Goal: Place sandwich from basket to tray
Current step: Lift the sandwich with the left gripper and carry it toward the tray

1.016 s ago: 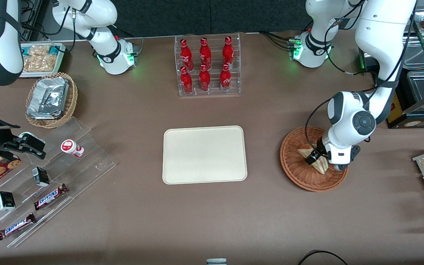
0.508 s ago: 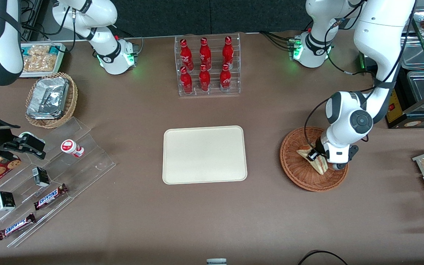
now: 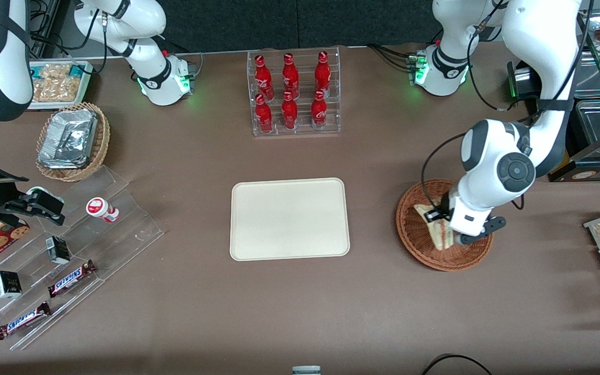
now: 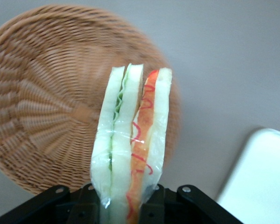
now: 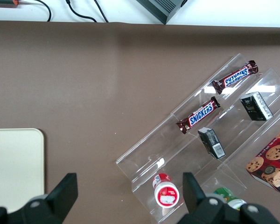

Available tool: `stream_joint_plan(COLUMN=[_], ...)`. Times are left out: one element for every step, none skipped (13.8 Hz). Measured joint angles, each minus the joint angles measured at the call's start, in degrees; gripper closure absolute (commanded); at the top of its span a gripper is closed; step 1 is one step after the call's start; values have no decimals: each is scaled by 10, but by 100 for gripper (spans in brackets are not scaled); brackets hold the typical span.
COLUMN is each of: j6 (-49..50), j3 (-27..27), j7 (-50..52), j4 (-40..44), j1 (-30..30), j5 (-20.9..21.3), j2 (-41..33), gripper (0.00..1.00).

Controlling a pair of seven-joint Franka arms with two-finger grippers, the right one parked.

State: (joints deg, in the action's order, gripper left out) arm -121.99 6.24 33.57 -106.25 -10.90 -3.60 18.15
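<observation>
Front view: left arm's end effector (image 3: 443, 225) sits over the round reddish-brown woven wicker basket (image 3: 415, 238), with the triangular white-bread sandwich wedge (image 3: 431, 219) at its tips. Sandwich looks raised off the basket floor, but lift height is hard to judge from here. Flat cream rectangular tray with rounded corners (image 3: 289, 219) lies well apart from the basket, toward the middle of the brown tabletop (image 3: 300, 307), nothing on it.

Left wrist view: end effector (image 4: 126, 210) clamped on the sandwich (image 4: 130, 144), black fingers (image 4: 151, 205) pressing both bread faces; green and red filling show at the cut edge, clear wrap around it. Basket (image 4: 42, 102) lies below the sandwich, apart from it. Tray corner (image 4: 266, 182) shows nearby.

Right wrist view: the tray edge (image 5: 16, 163), bare, and the clear rack of snacks.

Progress, as judged: grasp done, lift under way; carry across to the tray and release still left.
</observation>
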Motion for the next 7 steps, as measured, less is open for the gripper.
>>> stream_joint_plan(j6=[3, 3, 3, 1, 0, 0, 0], j3=[1, 2, 3, 3, 4, 4, 4], j7=[-3, -3, -1, 5, 22, 48, 72], j4=[19, 35, 54, 77, 105, 137, 169], j1=[-25, -52, -80, -105, -130, -152, -172], j5=[-1, -1, -2, -3, -4, -5, -5], j2=[7, 20, 39, 63, 91, 120, 147], gripper=[99, 99, 98, 98, 98, 98, 98])
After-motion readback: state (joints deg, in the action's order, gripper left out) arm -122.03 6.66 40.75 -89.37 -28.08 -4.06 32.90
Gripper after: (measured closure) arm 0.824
